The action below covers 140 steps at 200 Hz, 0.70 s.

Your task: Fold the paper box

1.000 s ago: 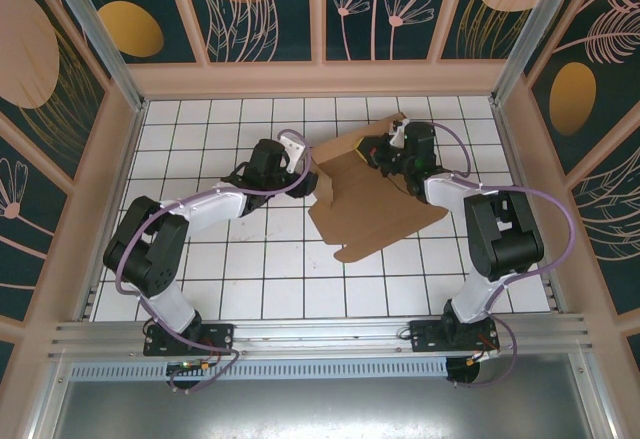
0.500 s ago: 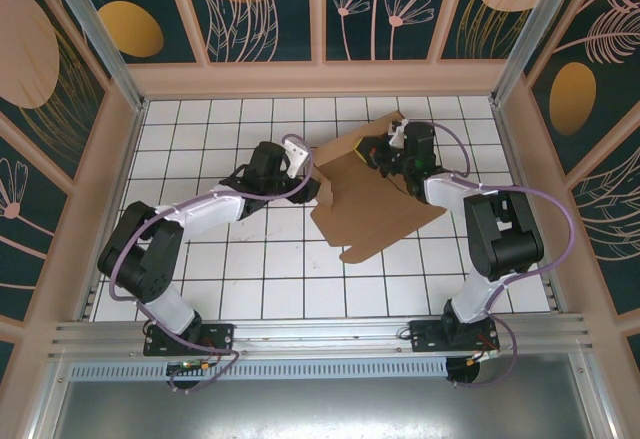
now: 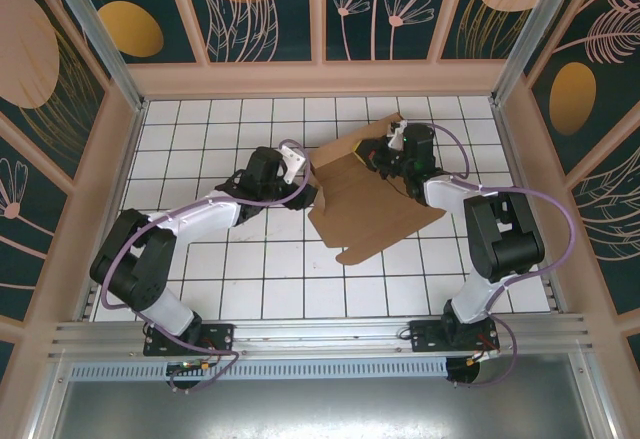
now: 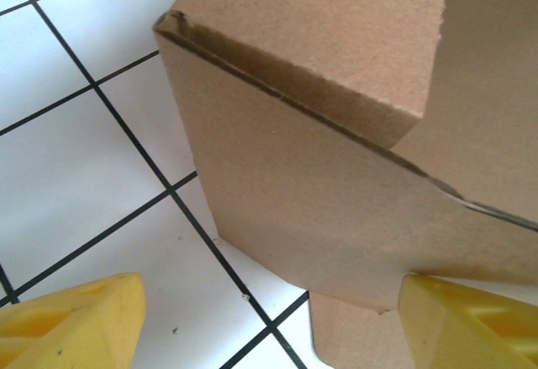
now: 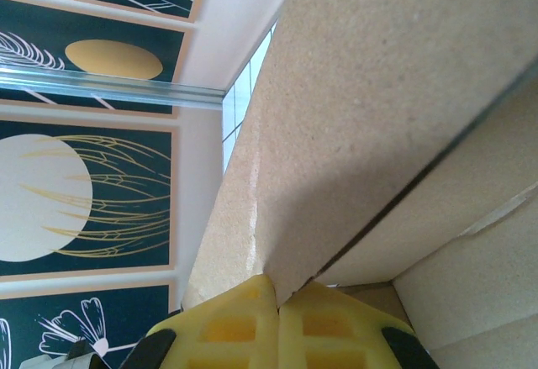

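The box [image 3: 375, 209] is lying right of centre on the table [image 3: 200, 129], with its long axis running near to far. The left gripper [image 3: 310, 187] is facing the box's left edge, jaws apart. The right gripper [image 3: 388, 156] is clamping a raised far flap. The left wrist view is showing a folded wall ahead of the fingertips [image 4: 71, 323], which is unclear from above.

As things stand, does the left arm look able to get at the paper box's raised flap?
Probably yes: the left gripper is open, jaws wide, and the folded-up flap of the paper box stands right ahead, nothing between. The right gripper pinches another edge.
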Each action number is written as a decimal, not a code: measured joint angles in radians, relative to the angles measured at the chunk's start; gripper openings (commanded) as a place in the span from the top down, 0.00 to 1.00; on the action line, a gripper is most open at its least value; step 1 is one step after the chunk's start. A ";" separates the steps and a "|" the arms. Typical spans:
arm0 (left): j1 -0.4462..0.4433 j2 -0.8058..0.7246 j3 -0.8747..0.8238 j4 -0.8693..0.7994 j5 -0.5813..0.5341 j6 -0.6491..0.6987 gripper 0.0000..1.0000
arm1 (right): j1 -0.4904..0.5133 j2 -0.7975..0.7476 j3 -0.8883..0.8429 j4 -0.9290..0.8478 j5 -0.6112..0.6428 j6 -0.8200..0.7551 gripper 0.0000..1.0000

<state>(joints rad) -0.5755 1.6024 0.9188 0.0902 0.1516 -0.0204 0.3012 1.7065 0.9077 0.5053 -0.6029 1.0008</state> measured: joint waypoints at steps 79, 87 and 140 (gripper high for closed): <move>-0.023 0.063 0.022 0.057 -0.024 -0.026 0.16 | 0.008 0.000 0.000 0.003 0.000 0.004 1.00; -0.029 0.074 0.028 0.065 -0.042 -0.033 0.16 | 0.009 0.000 0.000 0.003 0.000 0.005 1.00; -0.043 0.099 0.046 0.134 -0.183 -0.067 0.16 | 0.021 0.000 0.000 0.015 0.008 0.027 1.00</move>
<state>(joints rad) -0.6186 1.7012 0.9649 0.2241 -0.0319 -0.0872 0.3225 1.7065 0.9073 0.5201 -0.5945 1.0283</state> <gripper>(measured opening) 0.843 0.050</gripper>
